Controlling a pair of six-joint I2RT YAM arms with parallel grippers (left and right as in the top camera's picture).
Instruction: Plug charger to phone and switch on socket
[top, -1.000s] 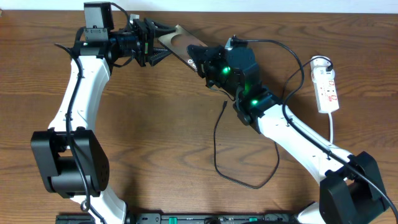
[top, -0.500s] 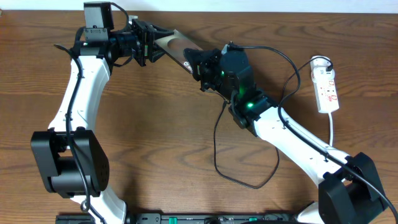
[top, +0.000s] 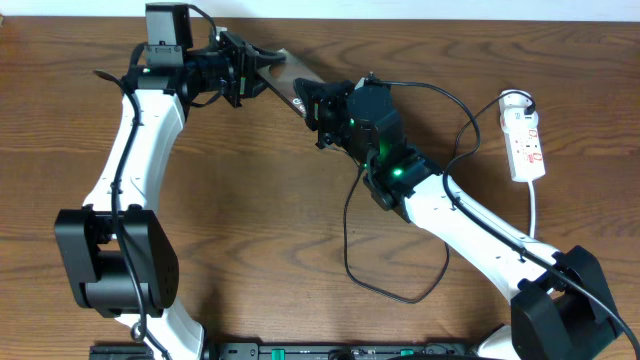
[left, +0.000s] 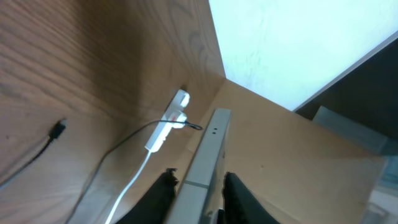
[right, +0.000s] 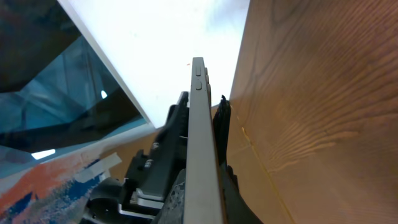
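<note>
The phone (top: 285, 78) is held on edge above the table's far side, between both grippers. My left gripper (top: 250, 68) is closing on its far-left end. My right gripper (top: 312, 100) is shut on its near-right end. In the left wrist view the phone's silvery edge (left: 207, 149) runs out between the fingers (left: 198, 182). In the right wrist view the same edge (right: 199, 124) rises between the fingers (right: 205, 202). The charger (top: 347, 225) lies loose on the table in a loop, its tip (left: 59, 129) free. The socket (top: 527, 140) lies at the far right, also seen from the left wrist (left: 166, 122).
The socket's thick white cord (top: 535, 205) runs toward the front right and also shows in the left wrist view (left: 134, 180). A black robot cable (top: 465, 105) arcs above my right arm. The table's back edge meets a white wall (left: 280, 43).
My right gripper has barely moved. The left arm has shifted slightly right, with the phone still in both grippers.
</note>
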